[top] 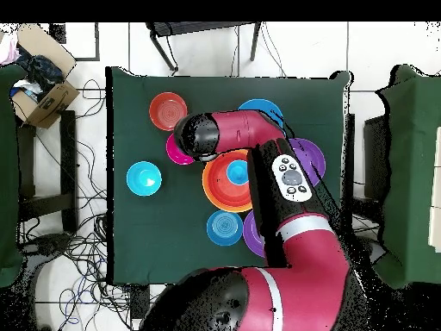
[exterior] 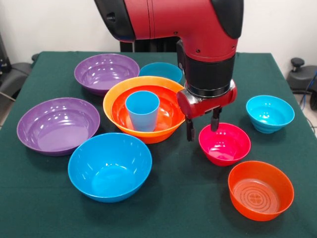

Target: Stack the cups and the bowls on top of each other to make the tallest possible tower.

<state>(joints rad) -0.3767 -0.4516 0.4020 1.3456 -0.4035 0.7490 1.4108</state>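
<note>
Front view: the light blue tumbler point(exterior: 142, 110) is seen upright inside a red-orange bowl point(exterior: 168, 116) nested in the large orange bowl point(exterior: 115, 94), a wide base presumably chosen for stability. The gripper point(exterior: 203, 127), fingers parted and holding nothing, is hung over the magenta bowl point(exterior: 225, 145), likely next. Overhead view: the tower point(top: 217, 185) is partly hidden by the arm point(top: 293, 220)

the arm point(exterior: 168, 20) has glossy red shells with black joint caps and a black collar above a red wrist block with small dark screws. two slim black fingers point(exterior: 189, 130) hang below. a grey oval button panel point(top: 291, 177) sits on one link.
</note>
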